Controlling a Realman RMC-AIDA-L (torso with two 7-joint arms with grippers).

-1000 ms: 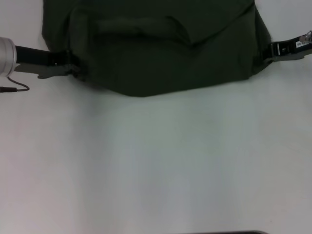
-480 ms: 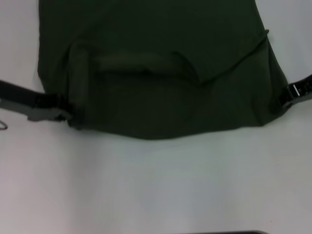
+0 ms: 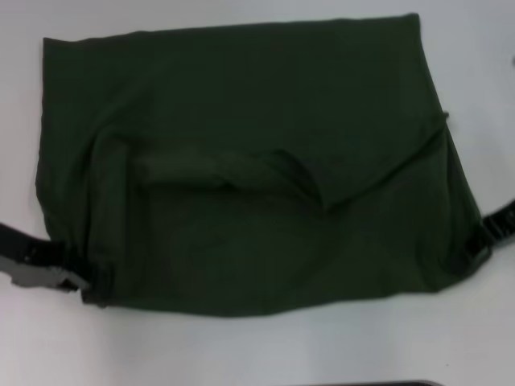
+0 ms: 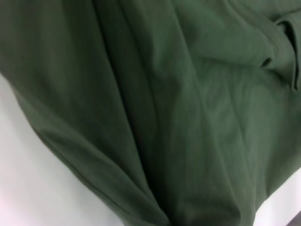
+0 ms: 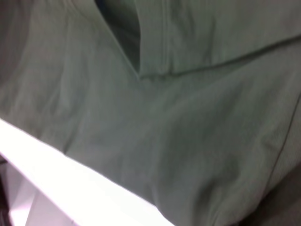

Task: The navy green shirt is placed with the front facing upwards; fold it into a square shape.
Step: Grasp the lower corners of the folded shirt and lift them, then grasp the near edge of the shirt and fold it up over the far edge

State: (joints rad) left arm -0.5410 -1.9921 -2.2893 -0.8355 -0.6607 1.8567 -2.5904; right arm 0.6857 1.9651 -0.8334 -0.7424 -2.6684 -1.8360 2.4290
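Observation:
The navy green shirt point(image 3: 241, 161) lies on the white table point(image 3: 241, 346) as a wide folded slab, plain green side up, with a rolled crease across its middle. My left gripper point(image 3: 87, 285) grips the shirt's near left corner, its tips buried in the cloth. At the near right corner my right gripper point(image 3: 475, 248) pinches the fabric the same way. Green shirt cloth point(image 4: 178, 108) fills the left wrist view. The right wrist view shows more of the shirt point(image 5: 178, 117), including a hemmed edge.
White table surrounds the shirt, with a narrow band of it between the shirt's near edge and a dark strip point(image 3: 370, 383) at the bottom of the head view. Bare table point(image 5: 70, 188) also shows in the right wrist view.
Both grippers have come toward the near table edge, dragging the shirt's near edge with them. The shirt's far edge has come into view.

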